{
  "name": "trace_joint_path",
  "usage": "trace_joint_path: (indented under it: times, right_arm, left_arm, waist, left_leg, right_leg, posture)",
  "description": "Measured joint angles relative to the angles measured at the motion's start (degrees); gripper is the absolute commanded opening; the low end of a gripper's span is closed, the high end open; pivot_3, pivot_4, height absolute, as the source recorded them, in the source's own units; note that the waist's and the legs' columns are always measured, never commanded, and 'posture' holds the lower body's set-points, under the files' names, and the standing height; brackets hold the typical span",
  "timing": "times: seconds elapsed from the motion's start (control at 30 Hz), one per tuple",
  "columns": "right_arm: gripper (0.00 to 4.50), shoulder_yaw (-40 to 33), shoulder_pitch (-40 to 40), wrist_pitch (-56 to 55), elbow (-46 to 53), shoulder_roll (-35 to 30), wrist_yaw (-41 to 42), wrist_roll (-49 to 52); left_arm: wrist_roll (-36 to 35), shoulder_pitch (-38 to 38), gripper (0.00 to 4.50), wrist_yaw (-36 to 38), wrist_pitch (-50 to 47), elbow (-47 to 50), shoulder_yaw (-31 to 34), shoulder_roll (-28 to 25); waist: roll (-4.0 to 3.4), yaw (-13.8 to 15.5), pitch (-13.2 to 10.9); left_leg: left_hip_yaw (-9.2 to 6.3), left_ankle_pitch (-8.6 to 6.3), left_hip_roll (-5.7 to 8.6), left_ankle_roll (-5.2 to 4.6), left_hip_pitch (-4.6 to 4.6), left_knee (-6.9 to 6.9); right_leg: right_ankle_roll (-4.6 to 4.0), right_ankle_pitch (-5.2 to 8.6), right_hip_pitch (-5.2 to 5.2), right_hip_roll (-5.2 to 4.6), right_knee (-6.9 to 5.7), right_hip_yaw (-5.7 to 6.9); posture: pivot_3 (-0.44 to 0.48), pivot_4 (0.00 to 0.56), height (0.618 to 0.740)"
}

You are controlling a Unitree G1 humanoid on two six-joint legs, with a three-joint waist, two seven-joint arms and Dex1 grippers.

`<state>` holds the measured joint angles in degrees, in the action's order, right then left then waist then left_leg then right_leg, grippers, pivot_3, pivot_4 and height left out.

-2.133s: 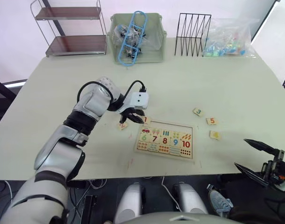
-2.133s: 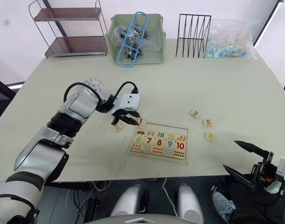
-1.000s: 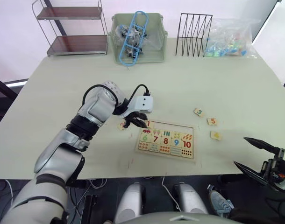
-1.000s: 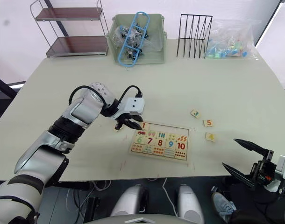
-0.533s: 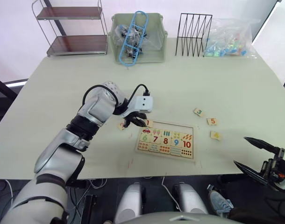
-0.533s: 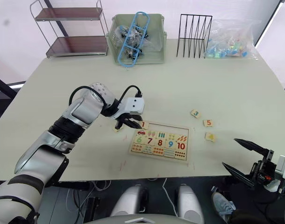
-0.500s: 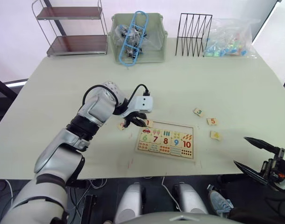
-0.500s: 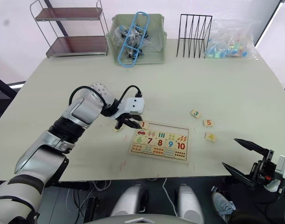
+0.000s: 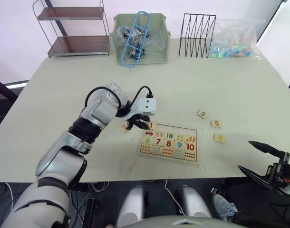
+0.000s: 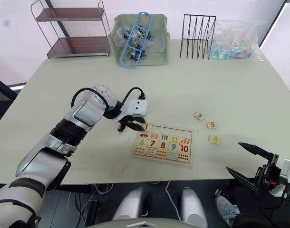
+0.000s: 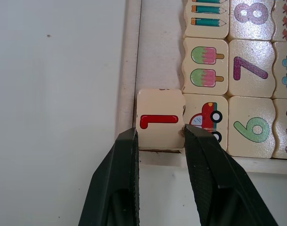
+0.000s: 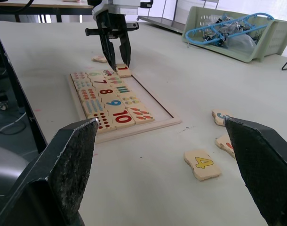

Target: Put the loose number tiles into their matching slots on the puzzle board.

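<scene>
The puzzle board (image 9: 198, 145) lies near the table's front edge, with an empty row of slots (image 9: 176, 129) along its far side. My left gripper (image 9: 138, 124) is at the board's far left corner, shut on the number 1 tile (image 11: 160, 117). That tile rests at the corner slot beside the car picture, its left edge by the rim. The 2 tile (image 9: 123, 127) lies just left of the gripper. Tiles 3 (image 9: 201, 114), 5 (image 9: 215, 123) and 4 (image 9: 219, 137) lie right of the board. My right gripper (image 9: 245, 155) hangs open off the table's front right edge.
Along the table's far edge stand a two-tier metal shelf (image 9: 73, 33), a green bin (image 9: 157, 47) holding a blue frame, a black wire rack (image 9: 198, 28) and a clear plastic bag (image 9: 233, 40). Bare tabletop surrounds the board.
Over two seconds my left gripper carried the 1 tile a little right and nearer, onto the board's corner. In the last half second nothing visibly moved. The right gripper stayed put.
</scene>
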<state>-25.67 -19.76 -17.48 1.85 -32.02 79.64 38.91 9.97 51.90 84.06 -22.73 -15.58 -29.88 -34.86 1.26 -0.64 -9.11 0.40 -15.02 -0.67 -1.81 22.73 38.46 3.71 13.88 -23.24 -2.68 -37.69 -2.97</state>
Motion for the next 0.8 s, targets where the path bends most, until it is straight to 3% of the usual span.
trace_joint_path:
  times: [0.23, 0.33, 0.5, 0.8]
  right_arm:
    - [4.5, 0.0, 0.1, -0.1, 0.0, 0.0, 0.0, -0.1]
    - [4.5, 0.0, 0.2, -0.1, 0.0, 0.0, 0.1, -0.1]
    - [4.5, 0.0, 0.4, -0.2, -0.1, 0.0, 0.2, -0.1]
    - [4.5, 0.0, 0.8, -0.2, -0.2, 0.0, 0.9, -0.3]
  left_arm:
    - [0.0, 0.0, 0.89, 0.2, 0.3, -0.1, 0.0, 0.0]
    - [0.1, -0.2, 2.42, 0.7, 1.0, -0.2, -0.1, -0.1]
    - [0.0, -0.4, 4.41, 1.0, 1.4, -0.2, -0.1, -0.1]
    - [-0.9, -0.4, 4.47, 2.8, -0.7, -0.1, 0.1, -0.9]
  waist:
    - [0.0, 0.0, 0.0]
    - [0.0, 0.0, 0.0]
    - [0.0, 0.0, 0.0]
    - [0.0, 0.0, 0.0]
  left_leg:
    - [0.0, 0.0, 0.0, 0.0, 0.0, 0.0]
    - [0.0, 0.0, 0.0, 0.0, 0.0, 0.0]
    - [-0.01, 0.0, 0.0, 0.0, 0.0, 0.0]
    - [-0.01, 0.0, 0.0, 0.0, 0.0, 0.0]
  right_leg:
    - [0.0, 0.0, 0.0, 0.0, 0.0, 0.0]
    - [0.0, 0.0, 0.0, 0.0, 0.0, 0.0]
    - [0.0, 0.0, 0.0, 0.0, 0.0, 0.0]
    - [0.0, 0.0, 0.0, 0.0, -0.01, 0.01]
  posture:
    - [0.0, 0.15, 0.74]
    - [0.0, 0.15, 0.74]
    - [0.0, 0.15, 0.74]
    - [0.0, 0.15, 0.74]
